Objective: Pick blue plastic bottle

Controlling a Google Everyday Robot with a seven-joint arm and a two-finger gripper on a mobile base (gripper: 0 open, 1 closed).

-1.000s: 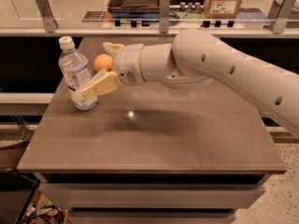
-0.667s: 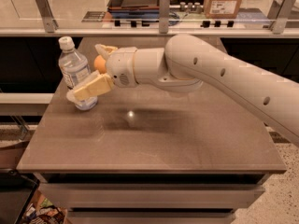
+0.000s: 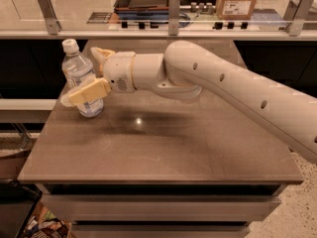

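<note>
The clear plastic water bottle with a white screw cap and pale blue-and-white label [image 3: 77,67] stands upright near the far left corner of the brown desk [image 3: 163,148]. The cream two-finger gripper [image 3: 80,75] straddles it. The gripper is released: one of its fingers [image 3: 91,89] crosses the front of the lower body and the other sits behind. To grasp well, I judge the arm should centre the bottle between the jaws and clench gently on the label band. A hard squeeze could buckle the thin plastic, and an off-centre one could tip the bottle. The lift should go straight up. By count there is one bottle, one gripper and one desk, plus one cardboard box [image 3: 237,1] on the counter behind.
</note>
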